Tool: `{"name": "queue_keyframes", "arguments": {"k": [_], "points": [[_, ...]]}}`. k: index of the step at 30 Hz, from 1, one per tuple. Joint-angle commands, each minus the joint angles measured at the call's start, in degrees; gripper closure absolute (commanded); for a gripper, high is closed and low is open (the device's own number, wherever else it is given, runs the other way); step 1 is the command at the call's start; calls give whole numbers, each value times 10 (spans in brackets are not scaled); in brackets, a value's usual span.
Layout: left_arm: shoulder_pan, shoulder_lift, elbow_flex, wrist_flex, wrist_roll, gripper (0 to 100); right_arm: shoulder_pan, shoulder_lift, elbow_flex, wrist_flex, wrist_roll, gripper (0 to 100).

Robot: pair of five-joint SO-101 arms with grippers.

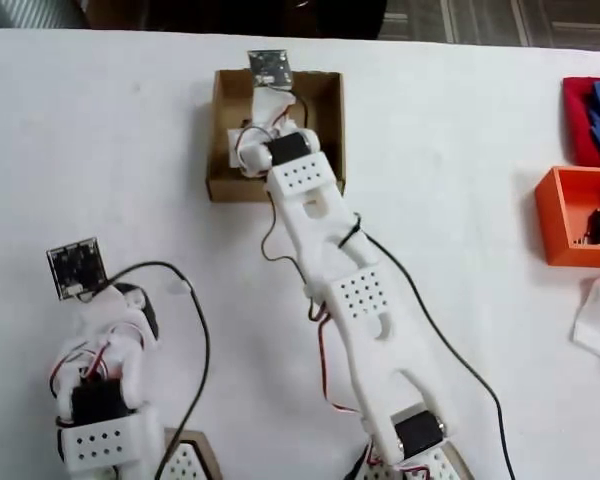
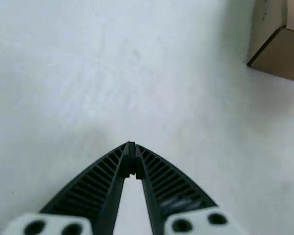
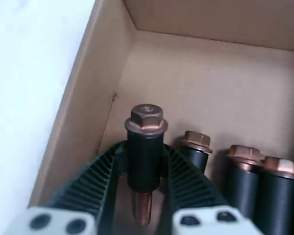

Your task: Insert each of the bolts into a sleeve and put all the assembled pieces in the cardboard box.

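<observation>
- High view: my right arm [image 1: 330, 260] is lying extended across the white table [image 1: 100, 150], with its wrist hanging over the inside of the cardboard box [image 1: 332, 105]. My left arm [image 1: 100, 385] is sitting folded at the near edge, well apart from the box. An orange bin [image 1: 565, 225] is standing off to the right with something dark in it that I cannot make out.
- Left wrist view: my left gripper [image 2: 131, 148] is pointing at bare table, its jaws pressed together at the tips and carrying nothing. A corner of the cardboard box [image 2: 279, 54] is showing farther off.
- Right wrist view: my right gripper [image 3: 144, 149] is clamping the black sleeve [image 3: 144, 164] around its middle. The copper bolt [image 3: 146, 120] is sitting through the sleeve, with its flanged hex head resting on the top and its threaded end sticking out below.
- I am holding the piece upright inside the box, near one side wall [image 3: 83, 112]. Three other assembled pieces [image 3: 242, 174] are standing head-up just beside it on the box floor.
- Handling, as I am judging it: the piece looks rigid and not fragile, and the metal bolt is probably giving it most of its weight.
- The sleeve looks smooth, so my ribbed pads are best placed square on its middle, as they are now.
- Only the flange seems to be stopping the bolt, so I am treating head-up as the safe way to carry it. Tipped over, the bolt could slide out.
</observation>
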Motion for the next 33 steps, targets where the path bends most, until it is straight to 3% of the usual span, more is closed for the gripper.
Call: {"name": "queue_keyframes", "arguments": {"k": [1, 30, 33], "points": [[-4, -5, 15, 1, 3, 973, 2, -14, -4, -11, -34, 978], [-4, -5, 15, 0, 4, 973, -6, 30, -4, -1, -52, 978], [-4, -5, 15, 0, 4, 973, -6, 30, -7, 14, -52, 937]]}}
